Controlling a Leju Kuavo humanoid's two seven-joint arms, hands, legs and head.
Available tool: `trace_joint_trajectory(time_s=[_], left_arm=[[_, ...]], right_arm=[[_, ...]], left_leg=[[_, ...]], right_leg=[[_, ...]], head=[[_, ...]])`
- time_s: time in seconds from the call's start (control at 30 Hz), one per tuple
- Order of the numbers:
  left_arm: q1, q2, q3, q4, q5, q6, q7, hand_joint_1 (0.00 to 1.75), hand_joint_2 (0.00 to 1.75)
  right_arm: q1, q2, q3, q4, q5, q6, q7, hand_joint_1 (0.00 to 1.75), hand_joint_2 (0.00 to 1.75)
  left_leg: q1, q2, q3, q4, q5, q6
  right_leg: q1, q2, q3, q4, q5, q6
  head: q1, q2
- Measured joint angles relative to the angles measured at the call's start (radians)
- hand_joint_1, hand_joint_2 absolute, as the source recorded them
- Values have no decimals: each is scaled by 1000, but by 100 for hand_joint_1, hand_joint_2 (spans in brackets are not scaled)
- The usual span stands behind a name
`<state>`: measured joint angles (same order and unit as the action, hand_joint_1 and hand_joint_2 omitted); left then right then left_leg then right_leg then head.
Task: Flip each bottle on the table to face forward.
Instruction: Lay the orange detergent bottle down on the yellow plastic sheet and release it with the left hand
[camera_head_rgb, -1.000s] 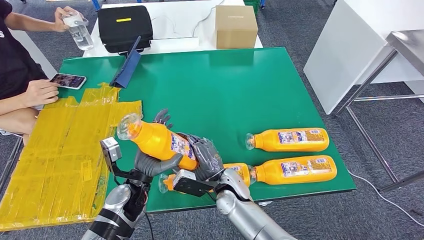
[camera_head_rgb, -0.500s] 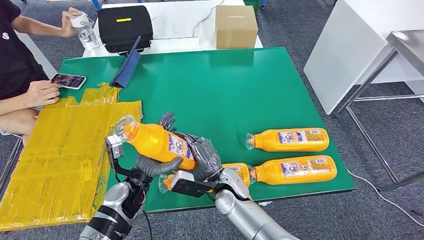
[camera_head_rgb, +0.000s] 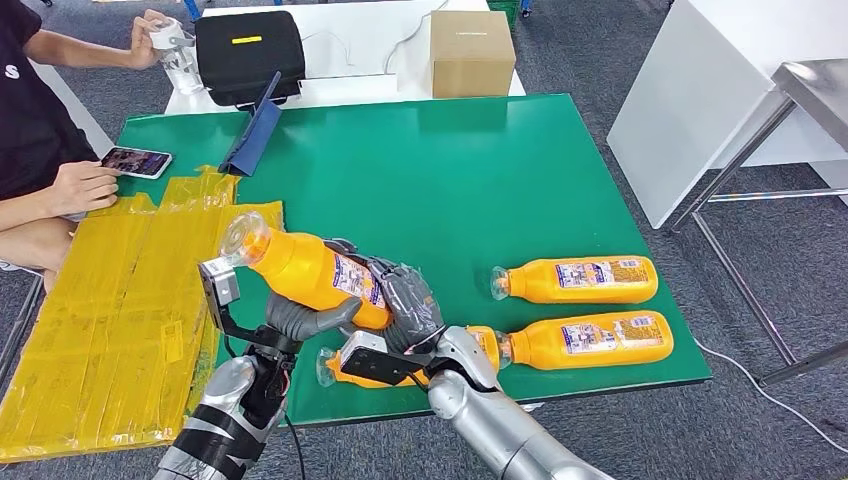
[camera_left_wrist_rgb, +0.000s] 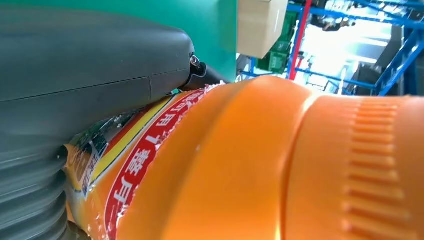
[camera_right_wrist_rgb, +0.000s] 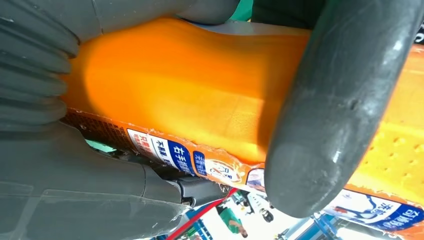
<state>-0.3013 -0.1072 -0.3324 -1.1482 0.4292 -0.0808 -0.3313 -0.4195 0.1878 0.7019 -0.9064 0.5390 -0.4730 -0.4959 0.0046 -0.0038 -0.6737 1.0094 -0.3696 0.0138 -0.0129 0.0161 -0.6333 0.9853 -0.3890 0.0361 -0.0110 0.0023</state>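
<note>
While both hands (camera_head_rgb: 330, 315) grip it, orange bottle (camera_head_rgb: 305, 272) tilts cap-up

A person (camera_head_rgb: 30, 110) sits at the upper left of the frame, one hand (camera_head_rgb: 85, 185) resting beside a phone (camera_head_rgb: 136, 161), the other holding a clear water bottle (camera_head_rgb: 178, 55). Yellow sheeting (camera_head_rgb: 110, 300) covers the left side. At top centre, a black case (camera_head_rgb: 248, 50) and a cardboard box (camera_head_rgb: 472, 52) sit on a white table (camera_head_rgb: 370, 40). A blue tablet cover (camera_head_rgb: 255, 135) stands near the phone.
</note>
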Motion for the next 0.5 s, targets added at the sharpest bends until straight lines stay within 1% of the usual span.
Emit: trace_joint_trajectory(time_s=[0.43,0.47,0.5], left_arm=[[32,-2,32,-71,44,52,-19,175,175],[37,-4,33,-79,46,63,-24,175,175],[42,-5,36,-87,49,75,-29,175,175]], right_arm=[[-25,17,0,20,5,-7,5,175,175],[-25,19,0,20,5,-9,6,168,175],[-26,19,0,21,5,-11,8,128,175]], left_leg=[[0,0,0,0,0,0],[0,0,0,0,0,0],[0,0,0,0,0,0]], right_leg=[[0,0,0,0,0,0],[0,0,0,0,0,0],[0,0,-1,0,0,0]], head=[[0,0],[0,0],[0,0]])
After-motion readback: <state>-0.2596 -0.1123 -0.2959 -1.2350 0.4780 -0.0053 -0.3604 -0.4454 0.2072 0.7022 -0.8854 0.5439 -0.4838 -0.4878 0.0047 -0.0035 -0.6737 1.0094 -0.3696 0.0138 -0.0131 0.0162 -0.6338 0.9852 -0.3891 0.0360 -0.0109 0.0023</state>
